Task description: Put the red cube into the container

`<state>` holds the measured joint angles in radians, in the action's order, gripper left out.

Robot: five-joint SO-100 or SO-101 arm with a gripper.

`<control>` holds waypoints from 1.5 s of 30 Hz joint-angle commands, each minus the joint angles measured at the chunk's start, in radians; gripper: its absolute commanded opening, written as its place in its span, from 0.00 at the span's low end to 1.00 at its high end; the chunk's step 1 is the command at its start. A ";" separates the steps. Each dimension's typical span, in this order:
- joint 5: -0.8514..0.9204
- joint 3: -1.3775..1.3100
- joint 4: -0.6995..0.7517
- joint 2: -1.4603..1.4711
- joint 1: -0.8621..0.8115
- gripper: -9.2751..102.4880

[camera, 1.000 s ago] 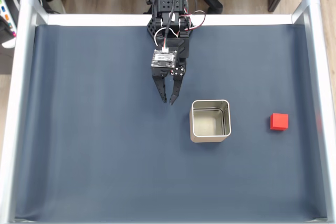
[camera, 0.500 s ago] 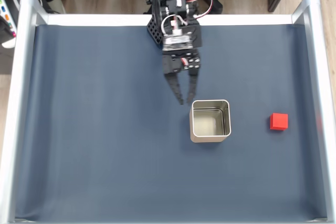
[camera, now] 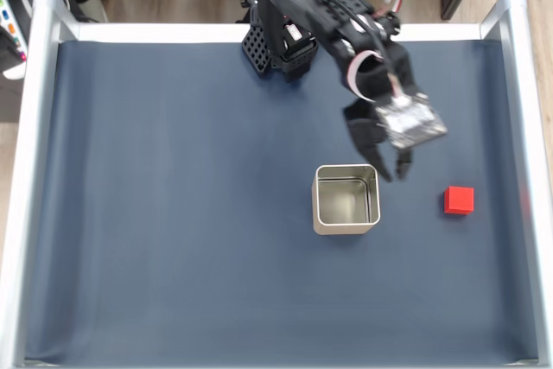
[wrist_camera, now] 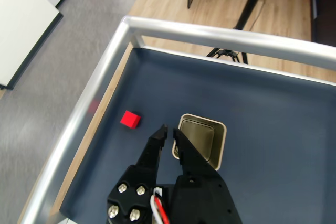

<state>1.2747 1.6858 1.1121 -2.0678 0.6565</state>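
The red cube (camera: 459,200) rests on the dark blue mat at the right of the fixed view, apart from everything else. To its left stands the container (camera: 346,228), a square silvery tin that is upright with nothing inside. My gripper (camera: 395,172) hangs above the mat between the two, just off the tin's upper right corner, its fingers closed and holding nothing. In the wrist view the gripper (wrist_camera: 169,130) points down at the mat, with the cube (wrist_camera: 130,119) to its left and the tin (wrist_camera: 220,146) just to its right.
A silver metal rail (camera: 529,170) frames the mat on the right, with matching rails on the left (camera: 26,179) and at the back. The arm's black base (camera: 275,45) sits at the back edge. Bare mat spreads left of and in front of the tin.
The arm has swung right, from left of the tin to its upper right corner, closer to the cube. Cube and tin have not moved.
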 commanded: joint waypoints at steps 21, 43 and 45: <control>-0.173 -0.350 -0.074 0.637 0.201 0.35; -0.367 -0.494 -0.150 0.923 0.232 0.35; -0.367 -0.505 -0.149 0.943 0.232 0.35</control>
<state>0.9143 1.2364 0.9710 -1.1183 0.8820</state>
